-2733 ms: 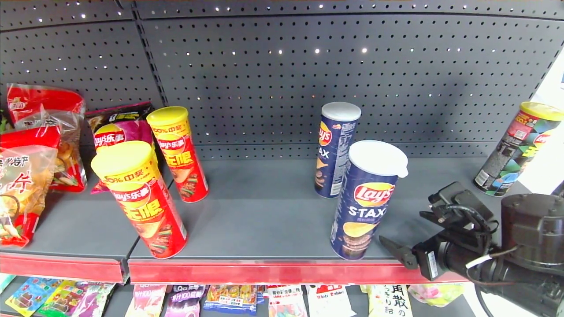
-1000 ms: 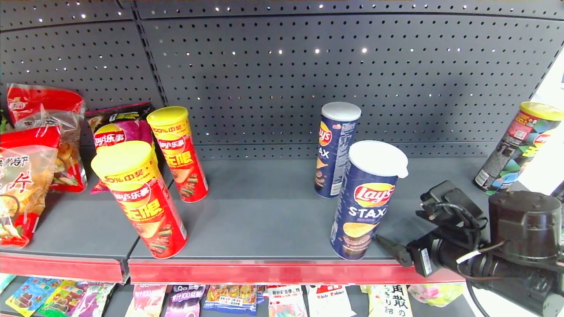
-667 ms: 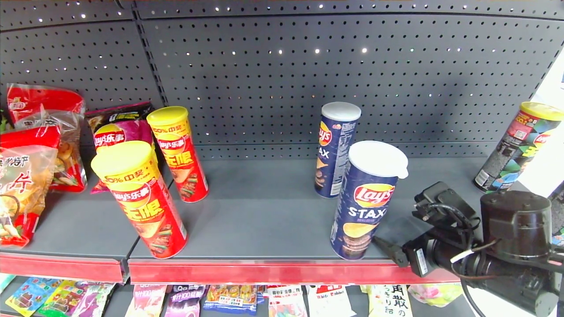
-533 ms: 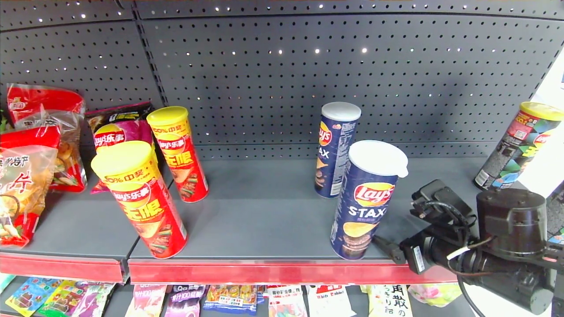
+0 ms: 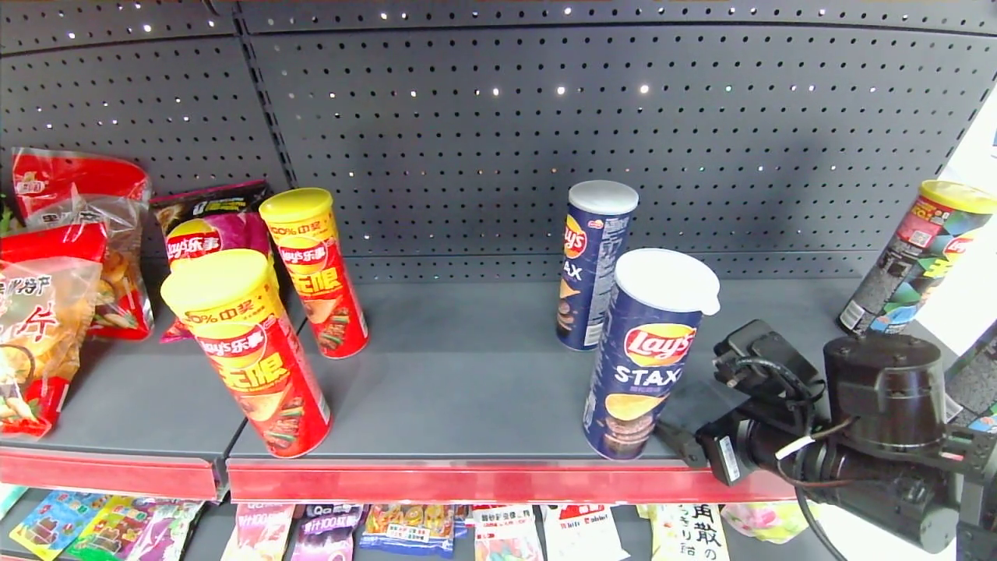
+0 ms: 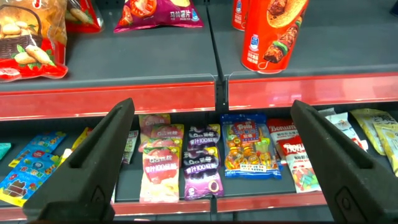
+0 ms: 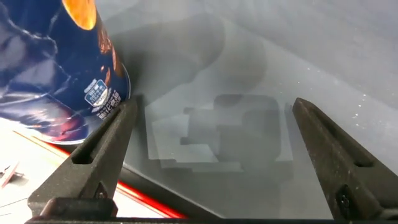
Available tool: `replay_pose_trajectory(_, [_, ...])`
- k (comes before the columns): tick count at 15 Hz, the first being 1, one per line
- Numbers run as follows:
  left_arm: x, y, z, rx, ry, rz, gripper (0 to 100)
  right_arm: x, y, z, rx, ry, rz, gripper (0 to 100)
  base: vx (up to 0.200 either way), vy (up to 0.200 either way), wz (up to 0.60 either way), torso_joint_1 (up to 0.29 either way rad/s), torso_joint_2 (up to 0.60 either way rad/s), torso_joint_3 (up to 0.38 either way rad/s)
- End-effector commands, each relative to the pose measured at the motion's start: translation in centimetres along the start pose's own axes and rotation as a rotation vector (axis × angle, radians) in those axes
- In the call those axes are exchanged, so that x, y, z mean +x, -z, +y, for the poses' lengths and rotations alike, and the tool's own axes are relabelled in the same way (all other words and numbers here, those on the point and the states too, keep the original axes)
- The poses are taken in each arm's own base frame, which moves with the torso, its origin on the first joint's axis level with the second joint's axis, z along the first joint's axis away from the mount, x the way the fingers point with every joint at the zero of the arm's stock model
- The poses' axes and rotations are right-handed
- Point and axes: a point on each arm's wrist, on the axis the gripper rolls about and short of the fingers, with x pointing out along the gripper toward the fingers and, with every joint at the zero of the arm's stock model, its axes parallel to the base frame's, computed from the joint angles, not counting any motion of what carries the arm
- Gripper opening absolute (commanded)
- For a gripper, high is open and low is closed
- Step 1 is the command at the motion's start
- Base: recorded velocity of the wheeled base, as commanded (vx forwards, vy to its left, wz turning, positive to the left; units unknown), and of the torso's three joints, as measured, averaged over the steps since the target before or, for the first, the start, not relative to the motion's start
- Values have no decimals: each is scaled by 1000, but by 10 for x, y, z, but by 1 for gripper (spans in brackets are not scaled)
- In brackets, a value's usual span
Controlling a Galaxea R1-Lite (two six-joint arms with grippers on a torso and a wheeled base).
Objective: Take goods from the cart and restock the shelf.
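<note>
Right gripper (image 7: 211, 158): its fingers (image 7: 99, 162) are spread wide and pinch nothing; between them there is bare grey board of the shelf (image 5: 467, 374).
Front blue can (image 5: 646, 351): it stands upright at the front edge of the shelf, outside the gap and just beside one right finger (image 5: 676, 441). I cannot tell if they touch. The white lid is on, so the content is hidden.
Back blue can (image 5: 590, 265): it is upright behind the front one, farther from the right fingers and near the perforated back wall (image 5: 498, 140). Its lid is also on.
Blue cans, count: two.
Red cans: there are two, both with yellow lids closed. One (image 5: 249, 351) is at the front edge and one (image 5: 315, 273) is behind it, well apart from the right fingers, beyond the blue cans.
Patterned cans (image 5: 907, 265): two, one with a yellow lid, deeper on the shelf than the right fingers, the other partly hidden behind the right arm.
Snack bags (image 5: 47, 327): three that I can tell apart, sealed, beyond the red cans.
Left gripper (image 6: 211, 155): its fingers (image 6: 93, 165) are spread and hold nothing.
Lower shelf (image 6: 267, 202): it lies ahead of the left fingers and holds a row of small colourful packets (image 6: 202, 165).
</note>
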Motion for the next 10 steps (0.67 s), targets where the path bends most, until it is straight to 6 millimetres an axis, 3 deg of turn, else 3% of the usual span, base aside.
replay_pose_trajectory(1, [0,0,0,0,0,0,100,2,-1,0,-1,-1,-1,100,0,0,0,0,0,0])
replay_pose_trajectory(10, [0,0,0,1,0,0,100,3,-7,10,-16,-37,-24,100,0,0,0,0,0,0])
